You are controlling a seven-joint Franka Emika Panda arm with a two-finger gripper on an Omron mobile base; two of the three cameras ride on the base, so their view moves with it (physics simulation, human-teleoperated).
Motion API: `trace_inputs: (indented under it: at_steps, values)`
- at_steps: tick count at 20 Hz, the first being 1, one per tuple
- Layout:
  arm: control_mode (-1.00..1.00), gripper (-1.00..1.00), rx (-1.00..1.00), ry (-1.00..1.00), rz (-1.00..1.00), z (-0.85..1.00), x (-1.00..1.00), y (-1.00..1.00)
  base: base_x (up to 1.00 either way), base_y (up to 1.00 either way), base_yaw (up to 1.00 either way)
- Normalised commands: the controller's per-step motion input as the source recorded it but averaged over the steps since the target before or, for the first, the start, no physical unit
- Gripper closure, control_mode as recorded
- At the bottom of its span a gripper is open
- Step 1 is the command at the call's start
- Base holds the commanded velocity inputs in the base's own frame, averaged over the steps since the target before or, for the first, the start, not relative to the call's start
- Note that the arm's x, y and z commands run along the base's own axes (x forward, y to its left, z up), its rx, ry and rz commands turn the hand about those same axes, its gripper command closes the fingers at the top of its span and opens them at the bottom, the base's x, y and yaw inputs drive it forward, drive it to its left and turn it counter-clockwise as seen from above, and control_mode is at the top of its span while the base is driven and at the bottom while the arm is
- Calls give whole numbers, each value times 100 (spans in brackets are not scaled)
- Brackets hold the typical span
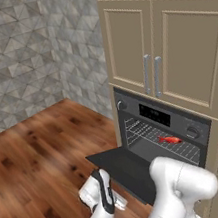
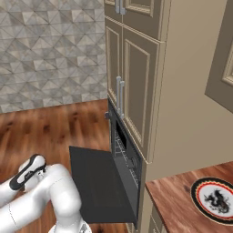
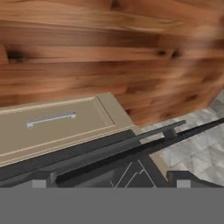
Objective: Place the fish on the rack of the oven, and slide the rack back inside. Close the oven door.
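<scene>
The black oven sits in beige cabinets with its oven door folded down flat. Inside the cavity, the red-orange fish lies on the silver wire rack, which sits within the opening. The right base view shows the lowered door and the rack's edge from the side. In the hand view my gripper is open, with dark fingertips on either side of the door's front edge. The door's bar handle runs across just ahead of them. Nothing is held.
A beige drawer with a steel handle lies below the oven. Tall cabinet doors stand above it. To the right, a wooden counter carries a black-rimmed plate. Wooden floor stretches to the left before a grey tiled wall.
</scene>
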Motion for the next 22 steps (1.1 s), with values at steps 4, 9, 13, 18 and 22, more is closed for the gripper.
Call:
trace_inputs:
  at_steps: [4, 9, 13, 18, 22]
  values:
    - [-100, -100, -28, 0, -21, -99, 11, 100, 0, 0, 0]
    - [-100, -100, -31, 1, -19, -100, 28, 100, 0, 0, 0]
    - [-100, -100, -31, 0, -18, -100, 41, 100, 0, 0, 0]
    - [-100, -100, -34, 0, -16, -100, 52, 100, 0, 0, 0]
    - [-100, -100, -39, 0, -16, -100, 58, 100, 0, 0, 0]
